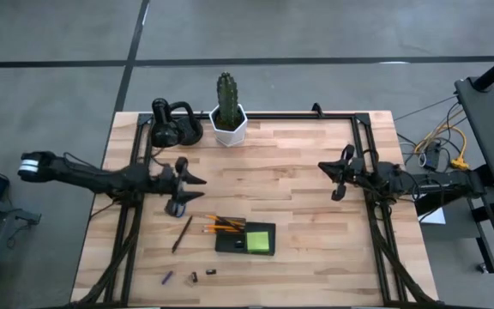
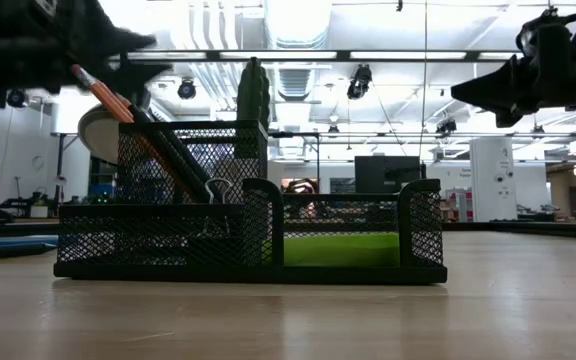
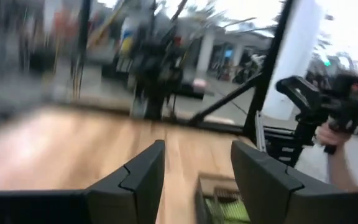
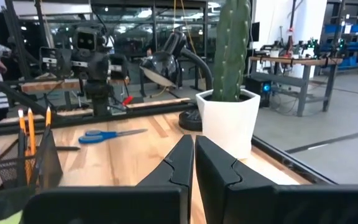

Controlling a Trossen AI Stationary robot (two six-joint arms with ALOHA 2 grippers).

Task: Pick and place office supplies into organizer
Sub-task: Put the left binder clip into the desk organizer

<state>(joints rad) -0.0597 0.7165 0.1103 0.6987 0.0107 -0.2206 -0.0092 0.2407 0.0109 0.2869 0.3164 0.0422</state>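
The left gripper (image 1: 197, 182) hangs left of centre in the high view with its 2 fingers (image 3: 143, 180) spread and nothing between them; the left wrist view shows wood and part of the organizer in the gap. The organizer (image 1: 245, 238) sits low and centre, already holding orange pencils (image 1: 223, 226) in its mesh cup and the green sticky-note pad (image 1: 260, 239) in its flat bay.

The nearest loose item is a pair of blue scissors (image 1: 182, 233), lying on the wood just left of the organizer and below the left gripper, so that looks like the next pick. To do it well, turn the fingers across the scissors' length, come straight down over their middle, and close only once both fingers straddle them. Lift them clear before swinging right, because the pencils lean out of the cup and could be knocked.

2 small dark clips (image 1: 193, 277) and a purple item lie at lower left, well apart from the organizer. The blue scissors (image 4: 109, 134) show also in the right wrist view.

The right gripper (image 1: 340, 177) waits at right of centre, fingers pressed together, empty. A cactus pot (image 1: 228, 125) and a black desk gadget (image 1: 175, 124) stand at top, out of the way.
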